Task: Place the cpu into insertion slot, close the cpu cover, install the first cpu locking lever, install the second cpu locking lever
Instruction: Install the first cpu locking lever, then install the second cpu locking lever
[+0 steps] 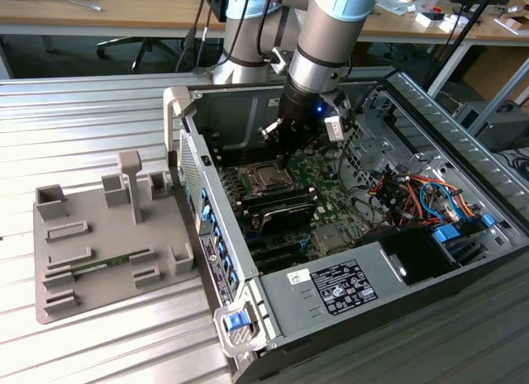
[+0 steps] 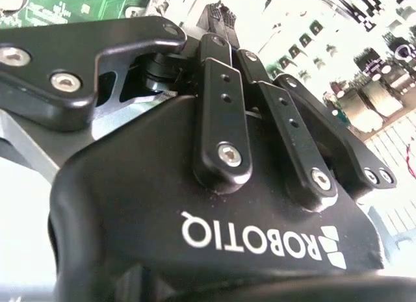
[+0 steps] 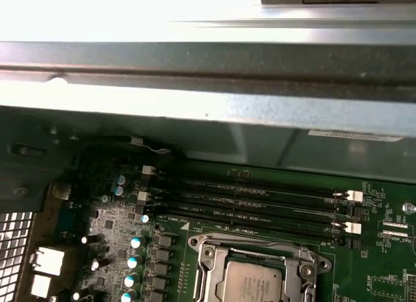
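grey fixture tray [image 1: 91, 244] on ribbed metal table [image 1: 74, 128].

The claw [image 1: 283, 159] hangs just above the insertion slot [image 1: 266, 179] inside the open computer case [image 1: 331, 289].

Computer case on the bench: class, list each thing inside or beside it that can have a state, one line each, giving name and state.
case: side panel off, lying open on its side.
cpu: seated in the slot.
cover: lowered around the cpu.
memory slots: empty in the first wrist view.
end effector: hanging just above the slot; shut, holding nothing.
grey tray: one green strip lying in it.
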`<state>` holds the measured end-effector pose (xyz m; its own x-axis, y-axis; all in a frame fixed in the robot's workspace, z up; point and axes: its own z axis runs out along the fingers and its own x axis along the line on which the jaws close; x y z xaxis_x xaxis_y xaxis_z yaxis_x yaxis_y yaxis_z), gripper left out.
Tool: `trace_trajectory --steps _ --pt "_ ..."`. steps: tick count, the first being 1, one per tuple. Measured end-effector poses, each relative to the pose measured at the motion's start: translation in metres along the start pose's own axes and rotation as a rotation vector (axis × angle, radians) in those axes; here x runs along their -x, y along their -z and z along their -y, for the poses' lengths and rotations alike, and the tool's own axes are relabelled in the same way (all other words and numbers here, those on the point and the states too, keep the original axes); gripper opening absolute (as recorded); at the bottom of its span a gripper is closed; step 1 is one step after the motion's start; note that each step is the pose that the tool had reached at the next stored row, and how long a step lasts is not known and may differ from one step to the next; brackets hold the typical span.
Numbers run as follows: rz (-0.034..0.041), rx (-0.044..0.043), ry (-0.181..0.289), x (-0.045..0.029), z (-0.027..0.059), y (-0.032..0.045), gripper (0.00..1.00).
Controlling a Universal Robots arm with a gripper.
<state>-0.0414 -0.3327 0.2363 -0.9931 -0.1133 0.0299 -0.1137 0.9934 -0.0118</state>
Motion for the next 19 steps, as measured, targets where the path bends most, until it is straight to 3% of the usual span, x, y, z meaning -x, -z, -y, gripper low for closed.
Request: trace_trajectory --steps 19 --pt "-0.0001 -0.0002 0.000 0.0006 0.0001 0.0011 0.10"
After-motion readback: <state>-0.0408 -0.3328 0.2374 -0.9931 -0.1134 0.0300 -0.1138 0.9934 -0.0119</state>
